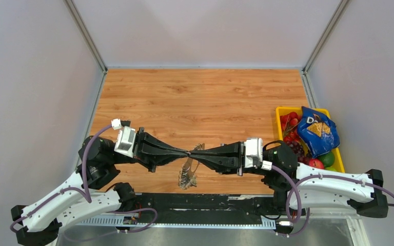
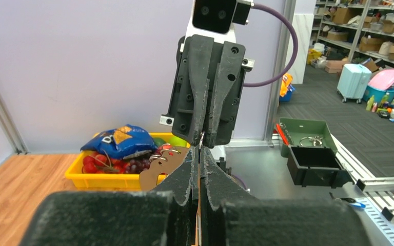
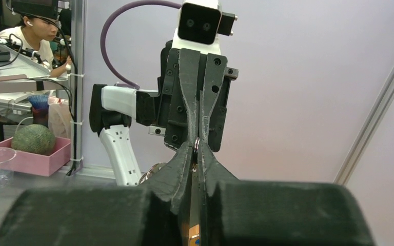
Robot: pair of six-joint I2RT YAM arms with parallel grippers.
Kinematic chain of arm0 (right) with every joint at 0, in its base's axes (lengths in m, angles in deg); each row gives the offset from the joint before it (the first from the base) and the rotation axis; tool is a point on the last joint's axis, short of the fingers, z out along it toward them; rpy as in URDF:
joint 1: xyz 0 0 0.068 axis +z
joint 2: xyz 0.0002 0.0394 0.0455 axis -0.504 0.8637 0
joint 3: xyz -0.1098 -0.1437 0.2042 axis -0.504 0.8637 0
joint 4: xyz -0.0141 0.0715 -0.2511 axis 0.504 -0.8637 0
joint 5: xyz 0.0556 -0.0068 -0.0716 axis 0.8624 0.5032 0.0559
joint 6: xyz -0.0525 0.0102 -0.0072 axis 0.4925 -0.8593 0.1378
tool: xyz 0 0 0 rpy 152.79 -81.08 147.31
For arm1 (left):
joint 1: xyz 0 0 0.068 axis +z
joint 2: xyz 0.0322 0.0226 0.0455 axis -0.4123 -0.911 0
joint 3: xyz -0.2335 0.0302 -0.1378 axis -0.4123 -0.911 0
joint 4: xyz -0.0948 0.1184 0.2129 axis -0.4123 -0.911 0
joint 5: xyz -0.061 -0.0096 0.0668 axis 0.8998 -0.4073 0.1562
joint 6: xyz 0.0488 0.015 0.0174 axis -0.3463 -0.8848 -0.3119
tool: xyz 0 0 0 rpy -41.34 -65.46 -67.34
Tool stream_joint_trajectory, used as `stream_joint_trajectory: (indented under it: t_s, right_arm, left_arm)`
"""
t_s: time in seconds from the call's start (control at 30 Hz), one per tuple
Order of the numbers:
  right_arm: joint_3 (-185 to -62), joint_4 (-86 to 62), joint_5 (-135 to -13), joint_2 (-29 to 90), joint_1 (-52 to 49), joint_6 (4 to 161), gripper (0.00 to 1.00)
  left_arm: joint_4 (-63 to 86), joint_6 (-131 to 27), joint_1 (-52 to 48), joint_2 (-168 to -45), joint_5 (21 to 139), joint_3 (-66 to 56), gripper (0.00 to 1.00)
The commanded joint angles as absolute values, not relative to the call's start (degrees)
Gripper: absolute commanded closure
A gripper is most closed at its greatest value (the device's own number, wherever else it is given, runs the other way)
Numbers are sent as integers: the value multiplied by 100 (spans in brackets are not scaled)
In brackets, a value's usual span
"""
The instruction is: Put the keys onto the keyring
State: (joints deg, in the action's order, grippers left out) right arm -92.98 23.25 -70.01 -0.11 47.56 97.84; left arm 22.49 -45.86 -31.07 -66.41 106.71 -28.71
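Observation:
My left gripper (image 1: 188,152) and right gripper (image 1: 194,152) meet tip to tip high over the middle of the wooden table (image 1: 195,97). Both are shut. A thin silver bit of the keyring (image 2: 203,136) is pinched where the tips meet, and it also shows at the right gripper's tips (image 3: 196,145). Below the tips a pale tab with silver rings hangs well above the table. I cannot tell the keys apart. A brown tab with small silver rings (image 2: 159,163) sticks out left of my left fingers (image 2: 184,177).
A yellow bin (image 1: 281,110) with a blue chip bag (image 1: 315,130) and fruit stands at the table's right edge. A black rail (image 1: 200,202) runs along the near edge between the arm bases. Grey walls close in the left, far and right sides.

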Motion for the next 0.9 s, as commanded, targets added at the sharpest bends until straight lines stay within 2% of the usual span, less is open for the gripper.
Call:
stream_joint_trajectory:
  t_s: [0.0,0.2,0.33,0.7,0.87]
  right_arm:
    - [-9626,1688,-7202,-371,4788,9777,85]
    - [-9641,641,-7852,-906,4787,9792,54]
    - [-9630,56,-8435,-1245,4787,9719,45]
    - [-9803,-2444,-11035,-1383,4779,8566,32]
    - [-9666,-3563,-11910,-1251,4681,7349,34]
  left_arm:
    - [2163,-4839,-3120,-6509,10585,-2698,100]
    - [1939,-5110,-3121,-6310,10573,-2817,100]
    - [1696,-5309,-3120,-6273,10596,-2834,100]
    - [1083,-5978,-3126,-6018,10406,-2930,100]
    - [763,-5980,-3121,-5891,10303,-2945,100]
